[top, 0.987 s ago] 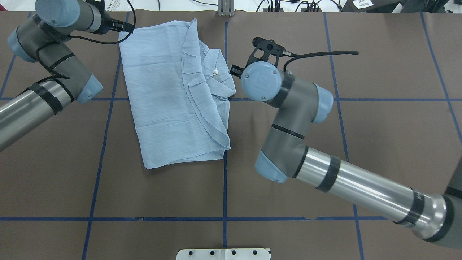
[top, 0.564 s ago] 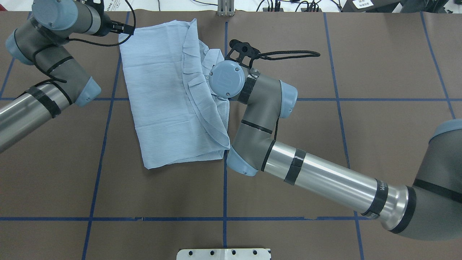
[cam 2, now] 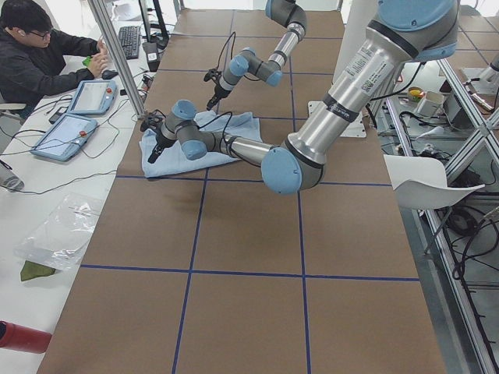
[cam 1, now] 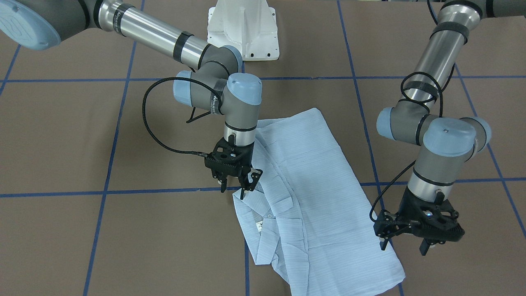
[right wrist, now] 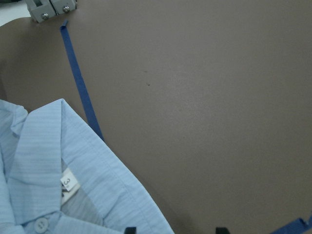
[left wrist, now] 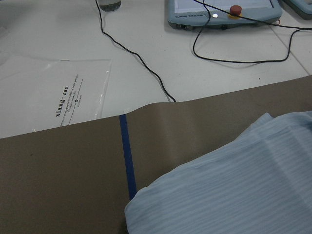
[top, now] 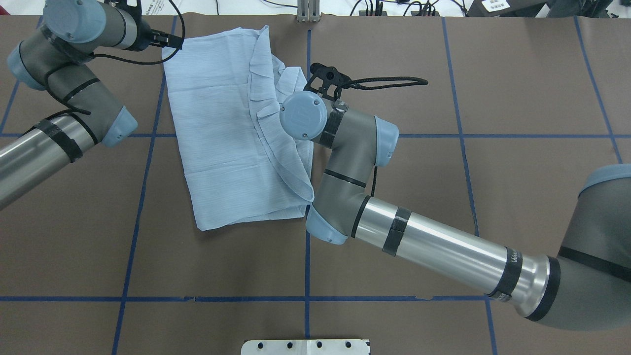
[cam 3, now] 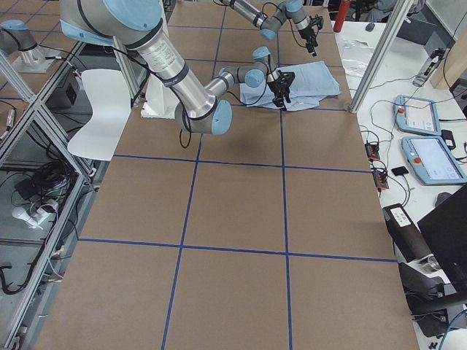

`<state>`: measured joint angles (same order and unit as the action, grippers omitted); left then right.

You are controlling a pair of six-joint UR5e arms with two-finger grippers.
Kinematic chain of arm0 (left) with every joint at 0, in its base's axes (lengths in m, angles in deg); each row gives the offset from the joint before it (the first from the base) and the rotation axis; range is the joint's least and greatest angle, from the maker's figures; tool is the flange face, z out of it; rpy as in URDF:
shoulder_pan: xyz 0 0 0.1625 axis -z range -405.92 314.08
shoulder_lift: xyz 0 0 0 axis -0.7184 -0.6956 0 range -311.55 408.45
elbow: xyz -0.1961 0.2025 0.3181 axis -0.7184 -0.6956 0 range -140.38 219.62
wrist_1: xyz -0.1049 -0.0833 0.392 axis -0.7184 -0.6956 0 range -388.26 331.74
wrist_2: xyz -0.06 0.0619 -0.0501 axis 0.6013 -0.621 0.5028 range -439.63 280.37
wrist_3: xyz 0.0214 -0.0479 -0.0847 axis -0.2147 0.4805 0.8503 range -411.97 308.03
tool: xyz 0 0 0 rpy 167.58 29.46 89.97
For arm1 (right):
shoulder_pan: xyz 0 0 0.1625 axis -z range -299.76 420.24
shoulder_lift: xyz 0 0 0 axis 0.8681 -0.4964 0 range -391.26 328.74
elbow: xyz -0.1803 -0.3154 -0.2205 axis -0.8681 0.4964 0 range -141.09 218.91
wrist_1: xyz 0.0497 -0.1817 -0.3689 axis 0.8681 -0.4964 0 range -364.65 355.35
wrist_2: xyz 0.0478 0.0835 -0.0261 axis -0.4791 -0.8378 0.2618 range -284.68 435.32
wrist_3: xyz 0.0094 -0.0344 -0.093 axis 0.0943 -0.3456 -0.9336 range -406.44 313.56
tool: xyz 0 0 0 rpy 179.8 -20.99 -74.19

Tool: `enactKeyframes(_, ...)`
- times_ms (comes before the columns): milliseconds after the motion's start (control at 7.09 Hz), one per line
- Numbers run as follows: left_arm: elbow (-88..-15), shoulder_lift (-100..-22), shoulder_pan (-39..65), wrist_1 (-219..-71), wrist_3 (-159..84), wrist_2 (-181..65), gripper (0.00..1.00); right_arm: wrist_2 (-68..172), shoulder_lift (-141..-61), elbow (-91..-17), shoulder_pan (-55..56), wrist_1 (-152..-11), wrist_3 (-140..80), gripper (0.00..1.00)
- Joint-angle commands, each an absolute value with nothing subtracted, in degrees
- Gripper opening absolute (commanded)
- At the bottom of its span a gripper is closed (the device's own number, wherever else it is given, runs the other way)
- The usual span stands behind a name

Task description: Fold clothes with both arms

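Observation:
The clothes, a light blue striped shirt [top: 222, 123] [cam 1: 316, 197], lie folded lengthwise on the brown table, collar and neck label [right wrist: 67, 184] toward the robot's right. My right gripper [cam 1: 235, 187] is open and points down at the collar's edge. In the right wrist view its fingertips [right wrist: 129, 229] straddle that edge, one over cloth and one over table. My left gripper [cam 1: 403, 246] is open and holds nothing, standing over the shirt's far left corner [left wrist: 229, 190]. In the overhead view both grippers are partly visible beyond their wrists.
A white pedestal base [cam 1: 242, 33] stands at the robot's side of the table. Blue tape lines [top: 307, 256] grid the brown cover. Beyond the far edge lie a plastic bag [left wrist: 53, 92], cables and teach pendants [cam 2: 66, 132], where a person [cam 2: 31, 54] sits.
The right arm has swung left from beside the shirt until its wrist is over the collar. The left arm has shifted only slightly at the far corner.

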<state>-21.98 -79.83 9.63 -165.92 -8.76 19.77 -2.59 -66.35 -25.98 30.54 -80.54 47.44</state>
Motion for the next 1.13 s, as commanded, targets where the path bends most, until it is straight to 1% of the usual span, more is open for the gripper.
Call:
enactKeyframes(0,-22.1,-79.8,9.6,-165.9,-8.7,19.8,1.0,-0.8,-65.4,-24.1,31.5,-80.4,47.5,0.61)
enactKeyframes(141,-22.3,-79.6,9.5,-165.9,-8.7,19.8,1.0,-0.5,-64.3,-22.7,31.6,-80.3,47.8,0.56)
enactKeyframes(282,-22.9,-78.9,9.5,-166.0,-8.8,19.8,1.0,-0.1,-63.9,-22.4,31.6,-80.2,47.9,0.54)
enactKeyframes(987,-23.0,-78.8,9.5,-165.9,-8.7,19.8,1.0,0.4,-63.9,-21.8,32.0,-80.2,47.9,0.5)
